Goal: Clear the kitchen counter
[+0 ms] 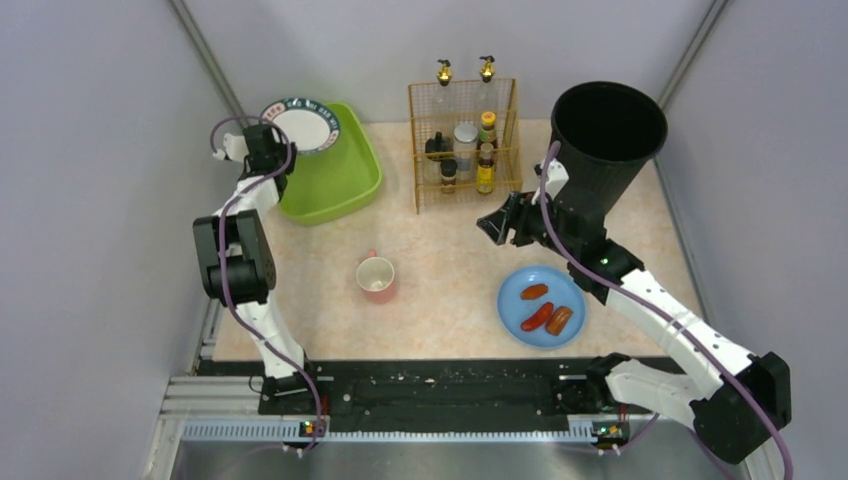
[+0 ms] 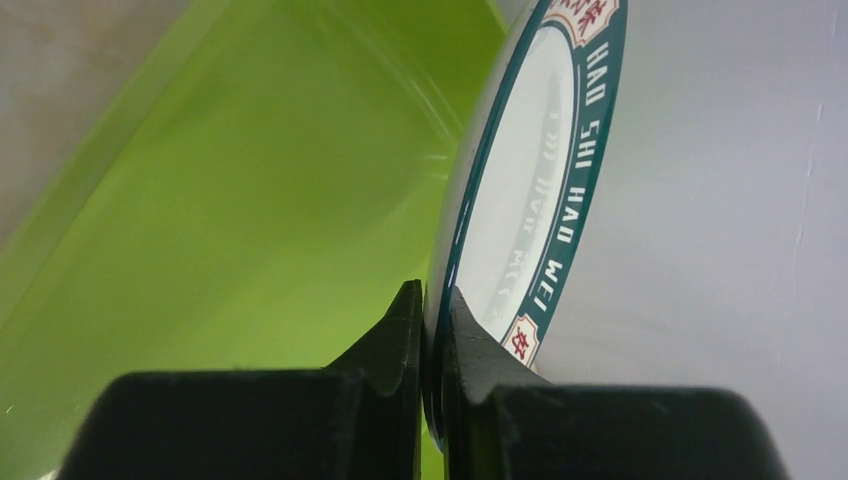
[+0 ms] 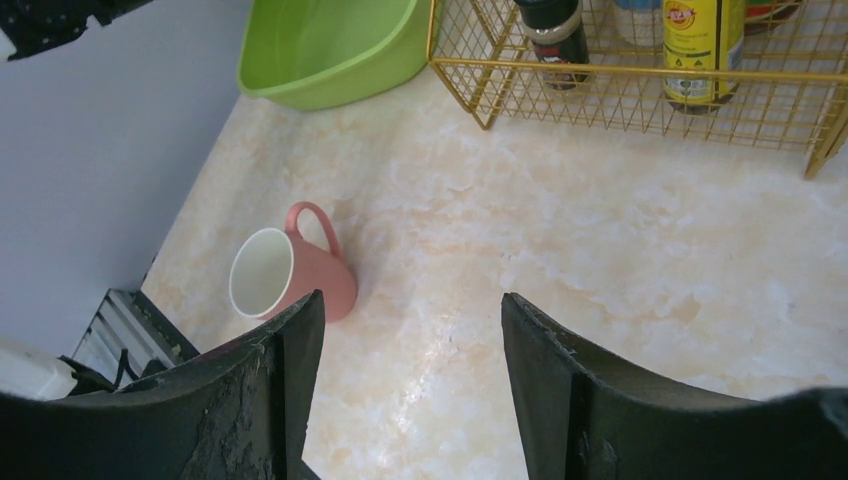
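Pale marbled beige, the surface (image 1: 440, 250) fills the middle of the top view, bearing a pink mug (image 1: 377, 277) at centre and a blue plate (image 1: 520, 285) lower right. Upper left, the left claw (image 2: 432, 296) is clamped on the rim of a white plate (image 2: 520, 180) over the green basin (image 2: 250, 200). The right claw (image 3: 410, 300) stands apart, empty.

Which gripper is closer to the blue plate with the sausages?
Right. The right gripper hovers just beyond the blue plate; the left gripper is across the counter, pinching a patterned plate over the green tub.
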Robot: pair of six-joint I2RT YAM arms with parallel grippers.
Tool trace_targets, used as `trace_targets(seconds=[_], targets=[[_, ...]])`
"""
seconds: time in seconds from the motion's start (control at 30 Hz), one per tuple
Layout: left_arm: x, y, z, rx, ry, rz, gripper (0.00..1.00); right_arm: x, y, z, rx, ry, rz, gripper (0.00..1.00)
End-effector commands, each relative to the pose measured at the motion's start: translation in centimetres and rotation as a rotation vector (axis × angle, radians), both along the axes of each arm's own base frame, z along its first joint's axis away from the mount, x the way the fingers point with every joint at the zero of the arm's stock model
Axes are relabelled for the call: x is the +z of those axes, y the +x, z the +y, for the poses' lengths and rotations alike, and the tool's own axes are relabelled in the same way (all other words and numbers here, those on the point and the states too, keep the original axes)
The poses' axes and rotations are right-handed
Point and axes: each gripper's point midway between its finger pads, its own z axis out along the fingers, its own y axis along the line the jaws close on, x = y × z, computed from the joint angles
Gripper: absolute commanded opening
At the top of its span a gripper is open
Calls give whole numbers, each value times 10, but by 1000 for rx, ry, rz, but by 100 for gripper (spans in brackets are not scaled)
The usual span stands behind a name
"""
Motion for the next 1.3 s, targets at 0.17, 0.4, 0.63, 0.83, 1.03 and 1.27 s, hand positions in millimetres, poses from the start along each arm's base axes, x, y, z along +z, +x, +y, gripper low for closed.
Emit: trace_targets(seconds=[0.17, 0.4, 0.63, 0.83, 1.03, 1.27], targets=[[1, 56, 14, 41, -71, -70, 0, -12, -4, 8, 41, -7, -14, 64], [-20, 65, 6, 40, -157, -56, 0, -16, -2, 10, 45, 8, -28, 64], [-41, 62, 0, 36, -204, -13, 0, -20, -5, 11, 55, 12, -23, 64], [-44, 45, -8, 19, -226, -33, 0, -21, -7, 9, 50, 13, -30, 64], [-51, 29, -10, 20, -218, -34, 0, -23, -9, 11, 63, 18, -29, 64], [-64, 34, -9, 27, -227, -11, 0, -24, -11, 12, 68, 14, -33, 64]])
